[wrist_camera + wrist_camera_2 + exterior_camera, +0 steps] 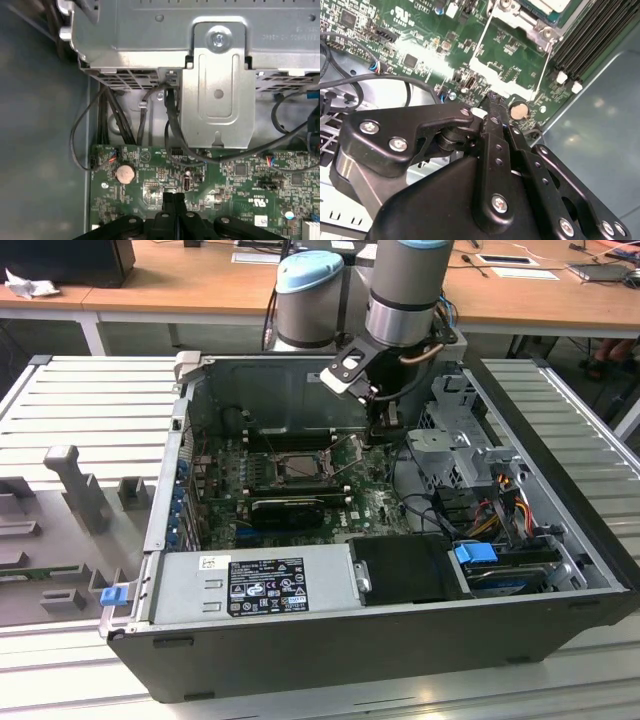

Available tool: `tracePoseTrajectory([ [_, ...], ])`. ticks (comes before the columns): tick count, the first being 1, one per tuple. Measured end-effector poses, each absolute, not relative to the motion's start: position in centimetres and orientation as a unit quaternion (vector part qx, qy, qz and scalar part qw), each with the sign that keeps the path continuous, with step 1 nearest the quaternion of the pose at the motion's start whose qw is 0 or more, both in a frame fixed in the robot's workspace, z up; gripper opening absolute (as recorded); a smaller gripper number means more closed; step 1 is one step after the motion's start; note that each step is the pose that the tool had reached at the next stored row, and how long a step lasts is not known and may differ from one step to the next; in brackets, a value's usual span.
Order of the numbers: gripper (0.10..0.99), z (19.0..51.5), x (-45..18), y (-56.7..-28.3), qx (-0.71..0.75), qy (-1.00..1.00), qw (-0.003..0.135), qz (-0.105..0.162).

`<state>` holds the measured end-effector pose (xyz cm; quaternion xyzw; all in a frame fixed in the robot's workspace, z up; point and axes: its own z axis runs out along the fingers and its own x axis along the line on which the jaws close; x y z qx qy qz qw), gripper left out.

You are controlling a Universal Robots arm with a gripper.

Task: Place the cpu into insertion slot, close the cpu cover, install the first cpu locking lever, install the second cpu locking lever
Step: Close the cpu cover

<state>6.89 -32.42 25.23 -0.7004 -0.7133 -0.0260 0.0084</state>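
In the exterior view my gripper (385, 430) hangs inside the open computer case, over the green motherboard just to that view's right of the insertion slot (297, 466). Both wrist views show the black fingers pressed together, with nothing visible between them. In the second wrist view the gripper (492, 97) ends right at the outer edge of the cpu cover (481, 65). The cover is a silver frame swung open away from the slot, and green board shows through its opening. A pale silvery cpu (547, 4) lies in the slot beyond it. Thin metal lever rods (547, 67) run along the cover's sides.
A coin cell (125, 173) sits on the board close to my gripper (173, 196). A silver drive cage (215, 90) with black cables stands just past the board's edge. Black memory slots (592, 40) flank the slot. A black cover panel (288, 508) and the power supply (260, 580) lie toward the front.
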Motion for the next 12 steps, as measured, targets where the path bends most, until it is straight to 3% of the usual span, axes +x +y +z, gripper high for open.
tracePoseTrajectory([
  [6, 0.106, 24.26, 6.97, -32.42, -0.701, -0.713, 0.009, -0.025],
  [12, 0.106, 24.32, 6.96, -32.42, -0.702, -0.712, 0.02, -0.015],
])
